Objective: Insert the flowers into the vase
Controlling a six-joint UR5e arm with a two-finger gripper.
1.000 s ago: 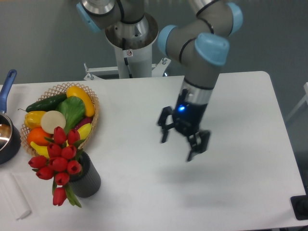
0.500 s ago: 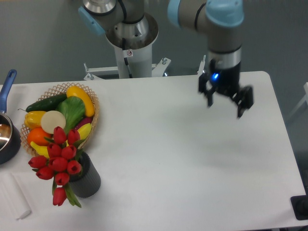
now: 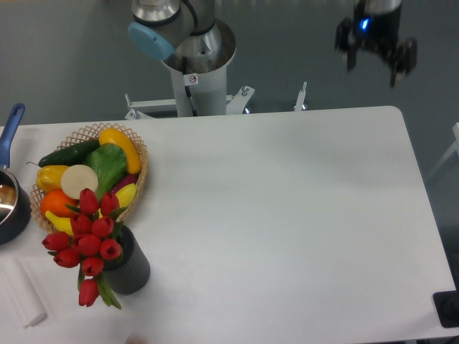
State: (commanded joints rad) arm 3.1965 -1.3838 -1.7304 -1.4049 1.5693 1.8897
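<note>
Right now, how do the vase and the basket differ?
The vase is dark grey, ribbed and upright; the basket is pale woven wicker, wide and shallow. The vase holds red tulips that spread wider than it; the basket holds mixed fruit and vegetables. The vase stands nearer the front edge. Both sit on the table's left side.

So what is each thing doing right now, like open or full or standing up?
gripper: open, empty, raised beyond the table's far edge.
flowers: in the vase, one bud drooping low.
vase: upright, holding the flowers.
wicker basket: full of fruit and vegetables.
pot: upright at the left edge, partly out of view.
</note>
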